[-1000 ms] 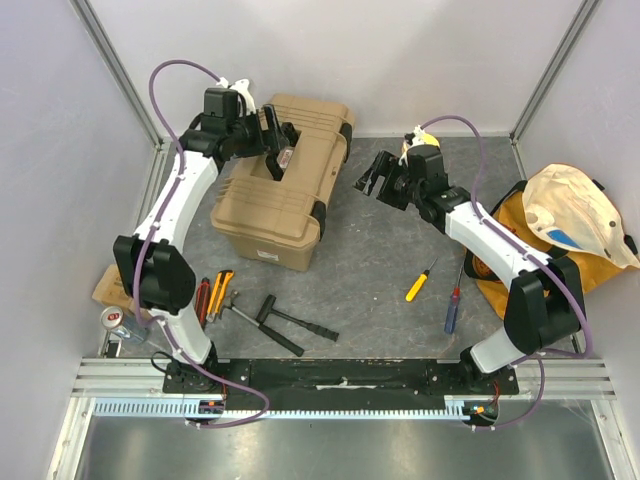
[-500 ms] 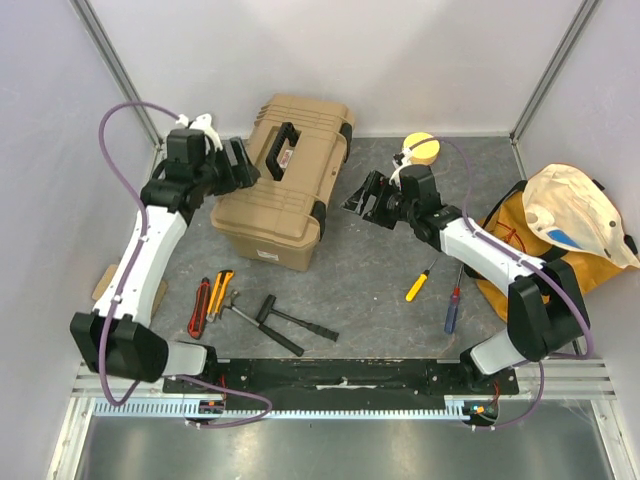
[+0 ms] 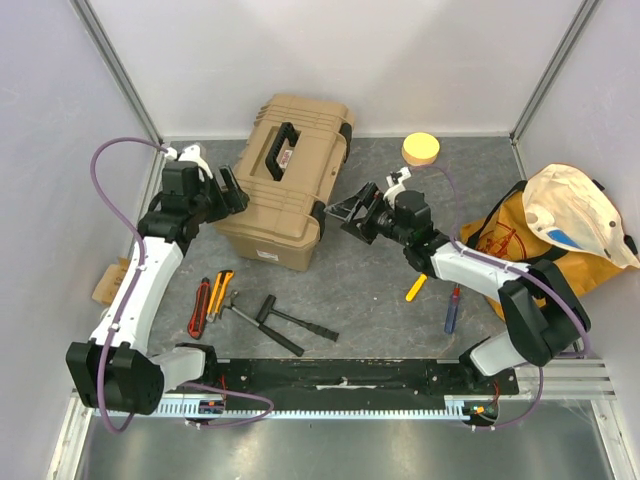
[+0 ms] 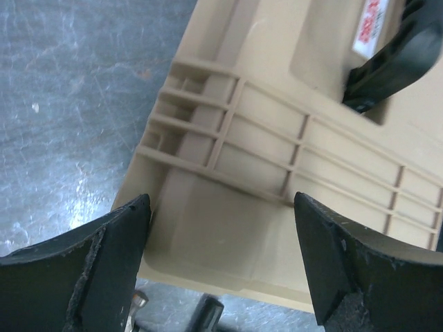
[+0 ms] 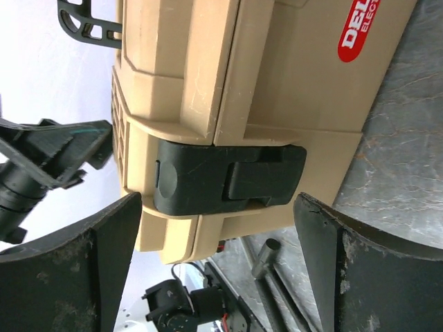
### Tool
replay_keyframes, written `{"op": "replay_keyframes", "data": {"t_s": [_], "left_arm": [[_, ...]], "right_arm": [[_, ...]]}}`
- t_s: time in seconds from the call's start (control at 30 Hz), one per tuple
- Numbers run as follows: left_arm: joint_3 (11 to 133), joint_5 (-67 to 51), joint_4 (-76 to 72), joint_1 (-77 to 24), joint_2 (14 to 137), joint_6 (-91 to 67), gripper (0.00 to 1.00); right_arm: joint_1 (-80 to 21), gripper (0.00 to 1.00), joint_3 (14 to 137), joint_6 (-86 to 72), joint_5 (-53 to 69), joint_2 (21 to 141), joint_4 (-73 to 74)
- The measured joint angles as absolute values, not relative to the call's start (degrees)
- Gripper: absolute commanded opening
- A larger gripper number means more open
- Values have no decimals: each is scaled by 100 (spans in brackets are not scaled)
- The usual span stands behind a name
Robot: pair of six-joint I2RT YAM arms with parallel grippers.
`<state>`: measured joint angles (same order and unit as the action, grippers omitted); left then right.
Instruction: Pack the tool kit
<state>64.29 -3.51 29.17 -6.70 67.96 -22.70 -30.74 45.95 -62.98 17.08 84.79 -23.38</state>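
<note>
The tan ribbed toolbox (image 3: 300, 195) stands shut at the back left, its black handle (image 3: 276, 150) on top. My left gripper (image 3: 228, 190) is open and empty at the box's left end; the left wrist view shows the ribbed lid (image 4: 277, 145) and the handle (image 4: 391, 62) beyond its fingers (image 4: 90, 270). My right gripper (image 3: 347, 214) is open and empty just right of the box, facing a shut black latch (image 5: 228, 178). A yellow-handled screwdriver (image 3: 416, 288), a blue-handled screwdriver (image 3: 452, 310), a red knife (image 3: 202, 305), a yellow-handled tool (image 3: 221, 292) and black-handled hammers (image 3: 285, 320) lie on the table.
An orange-yellow fabric bag (image 3: 505, 245) with a white cap (image 3: 580, 215) on it sits at the right. A round yellow object (image 3: 421, 149) lies at the back. A cardboard scrap (image 3: 110, 285) lies at the left edge. Walls and frame posts close in three sides.
My left gripper left the handle on the lid and swung left and nearer, to the box's left end. My right gripper moved left and nearer, close to the box's side latch.
</note>
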Motion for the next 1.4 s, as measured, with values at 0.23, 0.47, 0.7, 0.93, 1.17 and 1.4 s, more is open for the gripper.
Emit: {"op": "replay_keyframes", "data": {"t_s": [0.23,0.47,0.7,0.93,1.17,1.4], "left_arm": [[6108,-331,2810,-648,6639,-2287,89],[6235,-285,3015,-650,6646,-2211,89],[7537,-180,3417,-589,7380,-2154,89],[8637,-338,3282,-386,8691,-2163,89],[9236,-827,3175,-187,9878,-2316,89],[9430,-1717,2829,-106,10294,-2453,89]], "right_arm": [[-3094,96,4453,-6628,1503,8739,-2858],[-2375,96,4910,-6722,1404,8967,-2971],[-1774,98,5889,-7022,1350,10127,-3424],[-1686,98,6600,-7999,1391,11642,-4475],[-1660,98,7043,-9076,1358,12870,-5601],[-1686,98,7695,-9983,1140,13598,-6748]]}}
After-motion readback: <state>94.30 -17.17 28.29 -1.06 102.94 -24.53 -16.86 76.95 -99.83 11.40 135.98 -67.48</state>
